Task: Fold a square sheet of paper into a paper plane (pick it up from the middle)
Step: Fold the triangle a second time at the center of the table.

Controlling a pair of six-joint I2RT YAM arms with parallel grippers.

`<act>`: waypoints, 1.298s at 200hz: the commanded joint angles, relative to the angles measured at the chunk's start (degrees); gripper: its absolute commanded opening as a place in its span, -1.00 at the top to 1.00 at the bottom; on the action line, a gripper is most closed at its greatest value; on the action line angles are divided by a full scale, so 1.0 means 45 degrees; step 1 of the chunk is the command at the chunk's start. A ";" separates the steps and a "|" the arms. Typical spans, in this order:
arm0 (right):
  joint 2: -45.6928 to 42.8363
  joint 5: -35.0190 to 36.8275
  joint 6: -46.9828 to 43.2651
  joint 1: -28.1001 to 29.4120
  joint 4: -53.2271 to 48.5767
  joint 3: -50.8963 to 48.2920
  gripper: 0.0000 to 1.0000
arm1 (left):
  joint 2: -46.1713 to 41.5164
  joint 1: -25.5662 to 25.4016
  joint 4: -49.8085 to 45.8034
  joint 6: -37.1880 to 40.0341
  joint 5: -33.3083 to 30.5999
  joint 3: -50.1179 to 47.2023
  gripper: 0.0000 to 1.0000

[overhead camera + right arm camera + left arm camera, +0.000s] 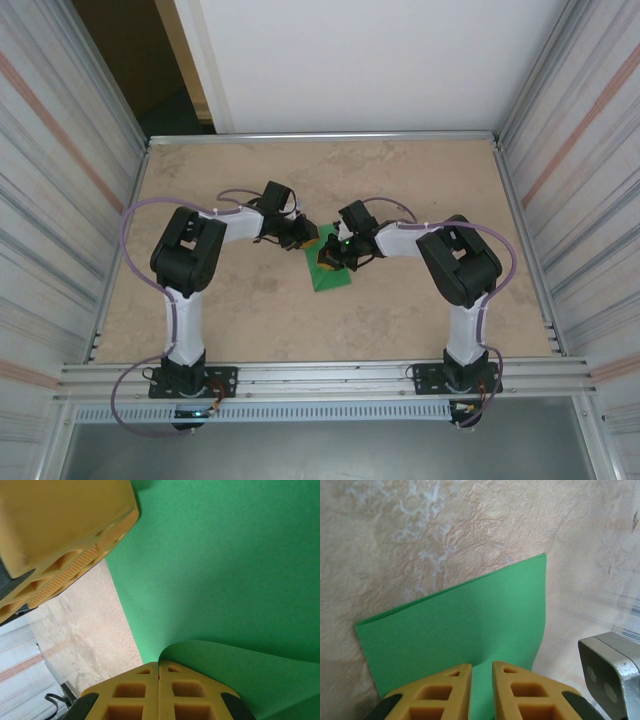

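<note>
You're looking at a robot test cell, lab-style: a beige table [250, 310] boxed in by aluminium rails [320, 375] and ribbed panel walls [60, 200] left and right.

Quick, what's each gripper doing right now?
Left gripper: slightly open over the square sheet of paper.
Right gripper: shut, pinching that sheet's lifted flap.

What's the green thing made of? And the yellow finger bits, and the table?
The green sheet looks like thin matte paper: it curls softly and shows no shine. The yellow fingers look like moulded plastic or rubber with hollow pockets; I can't tell which. The table has a beige, marbled, crinkly surface, maybe a printed covering.
</note>
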 commanded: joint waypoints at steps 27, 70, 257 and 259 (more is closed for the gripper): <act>0.0277 0.0188 0.0413 0.0014 0.0040 0.0224 1.00 | 0.0263 0.0032 -0.0876 0.0097 -0.0540 -0.0326 0.61; 0.0286 0.0239 0.0494 0.0012 0.0048 0.0138 1.00 | 0.0057 0.0050 -0.0915 0.0112 -0.0361 -0.0162 0.60; 0.0295 -0.0040 0.0455 -0.0035 0.0412 0.0043 1.00 | -0.0299 0.0349 -0.1210 0.0428 -0.0424 -0.0306 0.69; 0.0312 -0.0040 0.0455 -0.0032 0.0405 0.0034 1.00 | -0.0285 0.0345 -0.1220 0.0428 -0.0421 -0.0306 0.69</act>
